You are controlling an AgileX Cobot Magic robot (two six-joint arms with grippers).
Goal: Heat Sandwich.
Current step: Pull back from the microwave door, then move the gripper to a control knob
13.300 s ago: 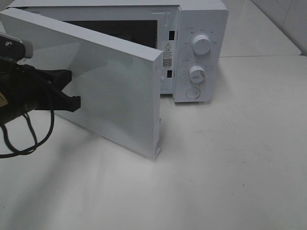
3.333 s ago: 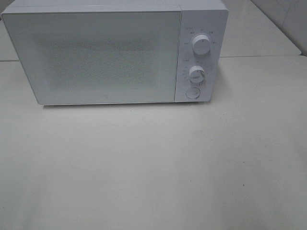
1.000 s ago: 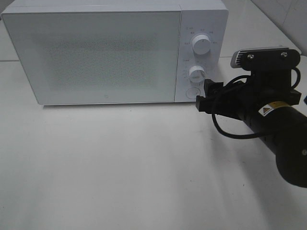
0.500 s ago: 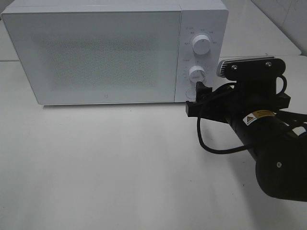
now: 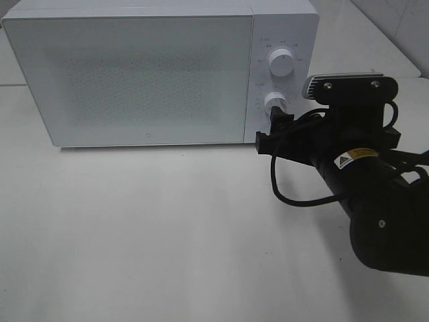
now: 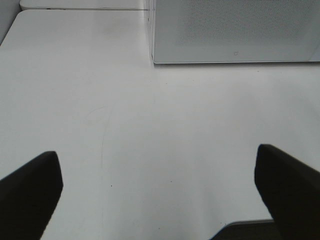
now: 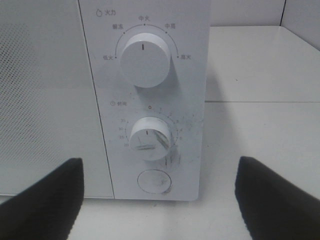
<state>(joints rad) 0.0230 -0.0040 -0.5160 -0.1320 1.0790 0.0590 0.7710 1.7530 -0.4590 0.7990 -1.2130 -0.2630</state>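
- The sandwich shows in no view. With the microwave (image 5: 147, 74) door (image 5: 134, 87) shut flat, it is probably inside, but the frosted panel hides it.
- The step in hand looks like setting the heat: only the controls on the right of the door are left to work.
- The right claw (image 5: 269, 131) is released and grasps nothing. Its jaws stand wide, close in front of the control panel, level with the lower dial (image 7: 149, 137) but not touching it.
- The upper dial (image 7: 145, 59) points straight up, and a round button (image 7: 153, 181) sits just below the lower dial.
- The next move calls for easing farther in, centring the jaws around the lower dial, clenching and turning it. If the claw comes in low, it may press the button instead.
- The left claw (image 6: 159, 200) is also released and empty. It hangs over bare counter (image 6: 125, 125), near and left of the microwave.
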